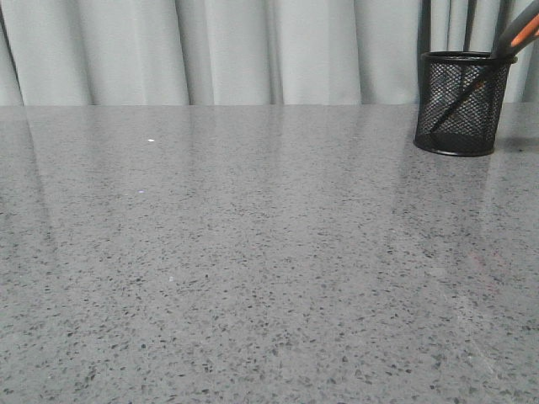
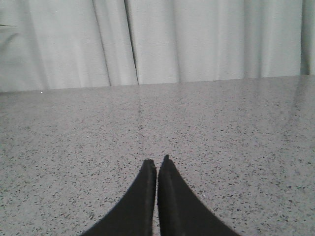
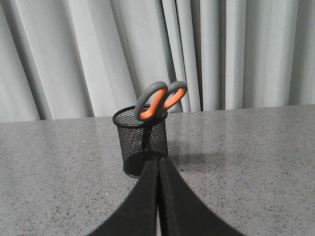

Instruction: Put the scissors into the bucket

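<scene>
Mostly bare speckled grey table [image 1: 253, 278], pale curtain [image 1: 253, 50] behind; scissors [image 3: 160, 101] in bucket [image 3: 141, 142]; both end effectors closed, empty.

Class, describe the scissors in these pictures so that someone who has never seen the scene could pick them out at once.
Start at the grey speckled table in front of the pale curtain, then go to its far right corner, where the black wire-mesh bucket stands. The scissors stand in it blades down, leaning on the rim. Their dark grey handles, lined in orange, are the only colour here.
</scene>
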